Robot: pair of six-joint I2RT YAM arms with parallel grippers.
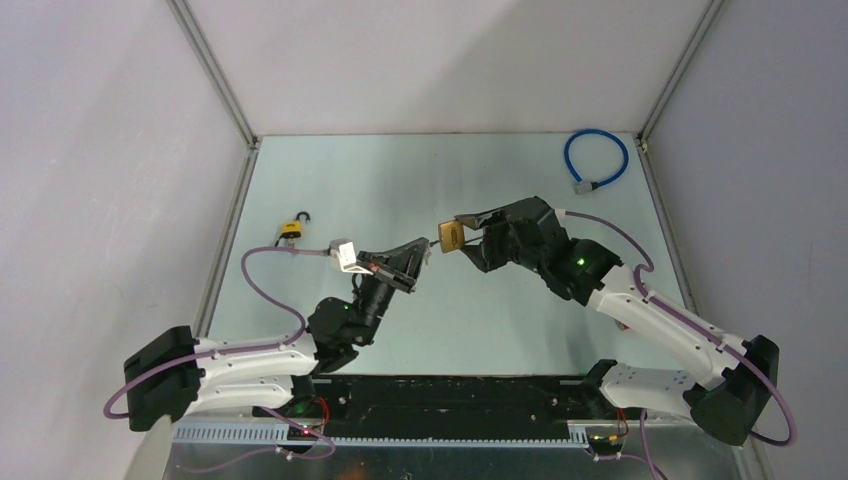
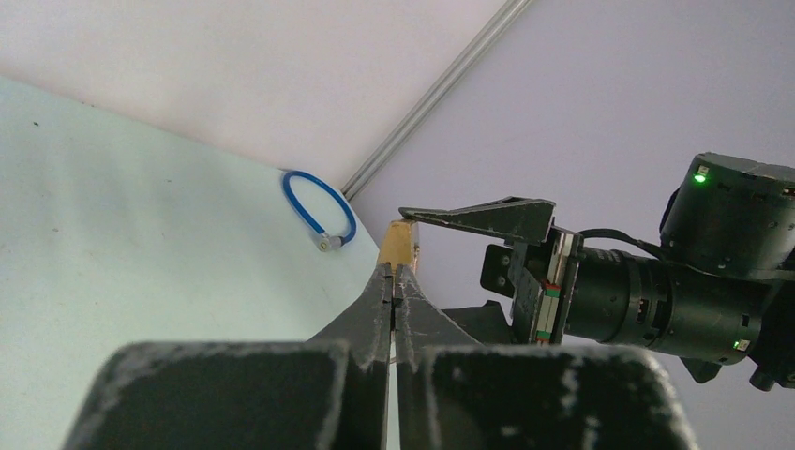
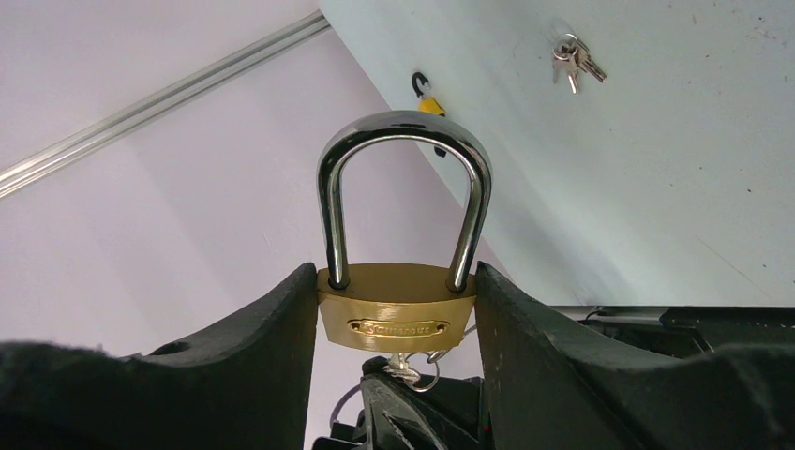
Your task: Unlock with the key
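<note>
My right gripper (image 1: 463,236) is shut on the sides of a brass padlock (image 1: 449,236) and holds it above the table. In the right wrist view the padlock (image 3: 397,314) sits between my fingers (image 3: 253,347) with its steel shackle (image 3: 403,131) seated in both holes. A small silver key (image 3: 401,368) with a wire ring is in the keyhole under the body. My left gripper (image 1: 428,254) is shut on that key. In the left wrist view its fingertips (image 2: 386,281) are closed just in front of the brass body (image 2: 398,246), and the key is hidden.
A small yellow padlock (image 1: 291,228) with an open shackle lies at the table's left edge. A spare bunch of keys (image 3: 570,58) lies on the table. A blue cable loop (image 1: 596,158) lies in the far right corner. Metal rails border the table.
</note>
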